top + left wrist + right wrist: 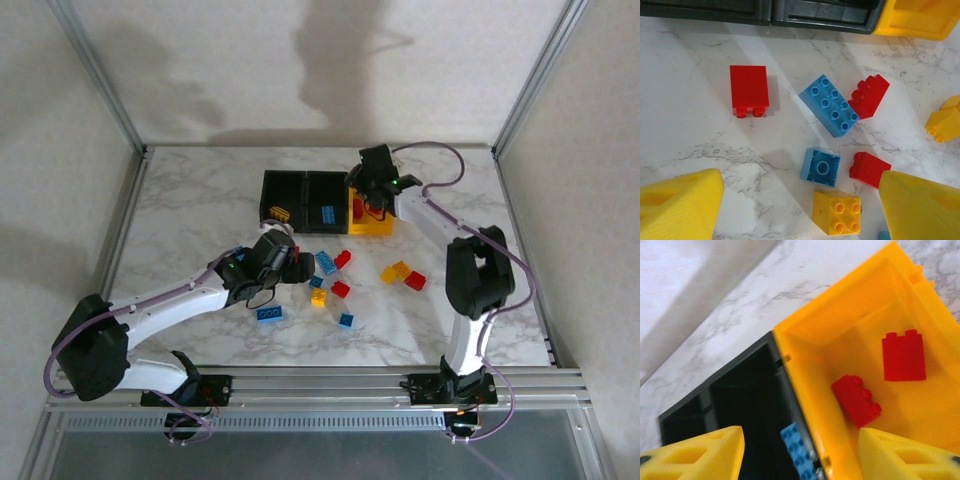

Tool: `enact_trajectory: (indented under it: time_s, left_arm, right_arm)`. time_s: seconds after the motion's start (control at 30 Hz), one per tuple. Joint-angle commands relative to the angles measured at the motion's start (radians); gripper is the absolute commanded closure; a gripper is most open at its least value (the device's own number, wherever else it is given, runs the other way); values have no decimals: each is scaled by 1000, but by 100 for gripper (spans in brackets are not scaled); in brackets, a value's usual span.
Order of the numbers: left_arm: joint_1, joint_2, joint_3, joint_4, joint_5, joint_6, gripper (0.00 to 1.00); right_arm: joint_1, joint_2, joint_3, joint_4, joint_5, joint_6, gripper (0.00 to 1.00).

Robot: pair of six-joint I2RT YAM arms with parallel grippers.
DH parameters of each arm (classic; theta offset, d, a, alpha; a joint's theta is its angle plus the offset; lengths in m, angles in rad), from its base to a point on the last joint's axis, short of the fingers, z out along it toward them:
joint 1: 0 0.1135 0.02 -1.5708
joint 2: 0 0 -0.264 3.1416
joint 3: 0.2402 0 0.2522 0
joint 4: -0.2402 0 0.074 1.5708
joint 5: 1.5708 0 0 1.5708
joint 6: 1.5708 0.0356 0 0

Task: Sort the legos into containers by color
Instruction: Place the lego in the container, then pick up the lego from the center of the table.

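I am looking down on the marble table [180, 200]. The row of three joined bins [305, 176] sits toward its far edge, about midway across, with two black ones on the left and a yellow bin [840, 320] at the right end.

My right tool [802, 455] hangs over the yellow bin with its fingers partly open and nothing between them. My left tool [800, 210] hovers over the middle of the table, open and likewise empty.

Two red bricks [903, 356] lie inside the yellow bin, well apart from the fingers. The middle black bin holds a blue brick [326, 214] and the leftmost one holds a yellow brick [279, 212].

The loose bricks are scattered across the table's middle. Under the left tool a long blue brick [830, 105] touches a red one [869, 95]. A flat-lying red brick [749, 90] sits apart to their left. Nearer the tool are a small blue brick [820, 167], another red [871, 169] and a yellow one [836, 212]. Toward the right edge lie yellow pieces [395, 271] beside a red piece [415, 281]. Two more blue bricks [269, 314] rest closer to the near edge.
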Motion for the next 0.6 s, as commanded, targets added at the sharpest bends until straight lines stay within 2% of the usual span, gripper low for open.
enact_trajectory:
  time_s: [0.0,0.13,0.27,0.37,0.57]
  left_arm:
    - [31,-4,14,-10,7,-33,19]
    - [65,27,32,-25,11,-38,20]
    - [74,68,64,-35,5,-41,21]
    - [77,100,84,-37,-3,-41,21]
    - [79,148,99,-35,12,-62,22]
  right_arm:
    - [15,-123,-125,29,15,-101,38]
    - [33,-288,-304,74,-21,-186,37]
    - [60,-407,-404,29,-17,-256,36]
    - [71,-464,-459,-13,-9,-271,35]
    - [93,-517,-552,26,-63,-297,34]
